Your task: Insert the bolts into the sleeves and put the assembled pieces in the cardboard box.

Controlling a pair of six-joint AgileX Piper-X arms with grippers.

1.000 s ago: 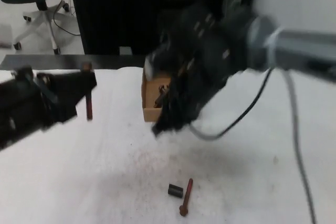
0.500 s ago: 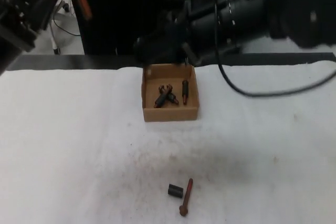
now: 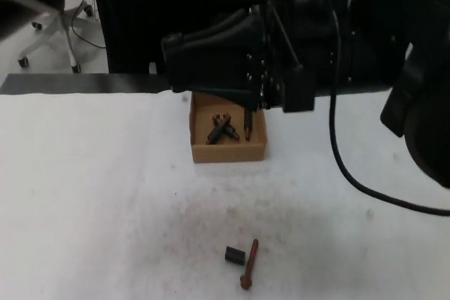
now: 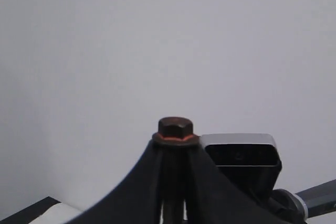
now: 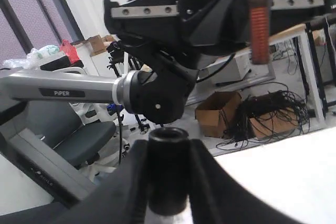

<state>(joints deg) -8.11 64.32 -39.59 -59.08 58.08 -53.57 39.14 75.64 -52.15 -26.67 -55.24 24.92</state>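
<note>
In the high view a dark arm [image 3: 239, 57], whose side I cannot tell, hangs over the far edge of the cardboard box [image 3: 228, 151]. The box holds several assembled pieces [image 3: 223, 130]. Well away from any jaws, a loose sleeve [image 3: 235, 255] lies just beside a loose bolt [image 3: 249, 263] on the white cloth [image 3: 91, 194]. In the left wrist view the left gripper [image 4: 173, 156] has its jaws drawn narrow and clamped on the shank of the held bolt [image 4: 176, 131]. The bolt's hex head sits just past the fingertips, against a pale wall [image 4: 157, 35]. In the right wrist view the right gripper [image 5: 168, 153] grips the held sleeve [image 5: 168, 136] between its jaws, with the sleeve's open end standing clear beyond the tips. Farther out and off to one side of those jaws, the held bolt [image 5: 259, 30] appears to point its threaded end toward the sleeve, apart from it.
</note>
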